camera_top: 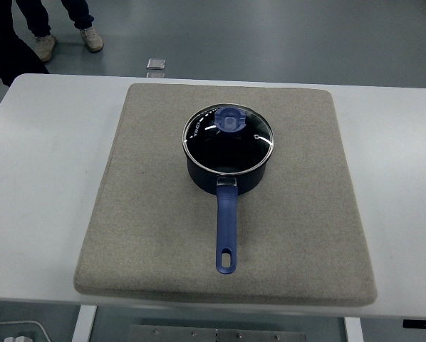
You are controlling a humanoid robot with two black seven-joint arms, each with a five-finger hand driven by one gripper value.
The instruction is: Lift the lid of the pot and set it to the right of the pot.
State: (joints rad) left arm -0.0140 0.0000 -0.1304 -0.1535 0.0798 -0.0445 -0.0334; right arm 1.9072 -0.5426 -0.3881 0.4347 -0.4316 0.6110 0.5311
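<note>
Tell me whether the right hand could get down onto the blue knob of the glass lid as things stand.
Probably yes, though no hand is in view yet. The blue knob on the glass lid stands uncovered, and the beige mat to its right is bare.

You get a bright, even picture with light coming from above. The white table [49, 178] shines but does not blind you. Small white glints sit on the glass lid [229, 140]. The pot [227, 174] drops only a soft, thin shadow on the grey mat [298, 214]. Everything looks sharp, and the table edges bend a little near the corners.
</note>
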